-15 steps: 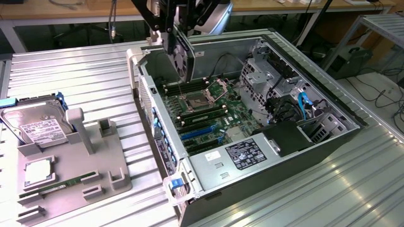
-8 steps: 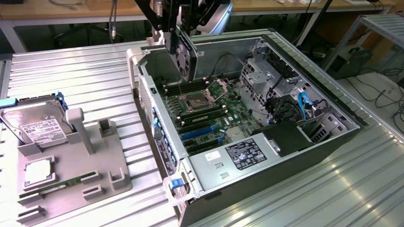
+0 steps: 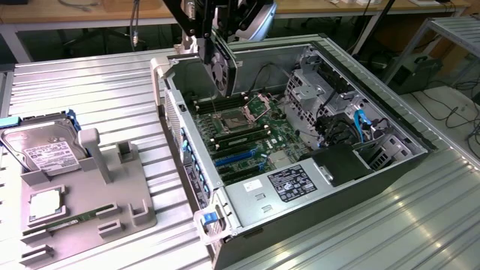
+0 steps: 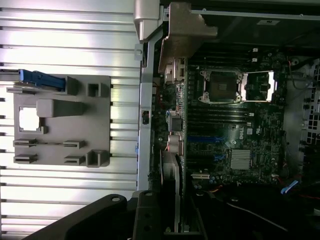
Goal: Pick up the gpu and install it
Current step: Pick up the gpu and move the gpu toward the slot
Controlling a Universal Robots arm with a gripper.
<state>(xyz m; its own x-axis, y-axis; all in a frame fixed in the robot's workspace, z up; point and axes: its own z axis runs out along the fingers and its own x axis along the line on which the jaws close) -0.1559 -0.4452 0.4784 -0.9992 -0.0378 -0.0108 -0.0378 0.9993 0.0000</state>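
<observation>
The jaws are closed on the upper part of the gpu [image 3: 225, 66], holding it on edge above the open case [image 3: 338, 216], near the case wall on the exterior view's left. The card hangs over the motherboard [image 3: 251, 135], above its processor socket [image 3: 231, 121] and up from the blue slots [image 3: 236, 157]. In the wrist view the gpu [image 4: 176, 200] is seen edge-on, its pale bracket [image 4: 186, 27] over the case's edge. On the worktop [image 3: 98, 90], well apart on the exterior view's left, a grey holder [image 3: 75, 208] carries a hard drive [image 3: 45, 154] and a memory stick [image 3: 71, 222].
</observation>
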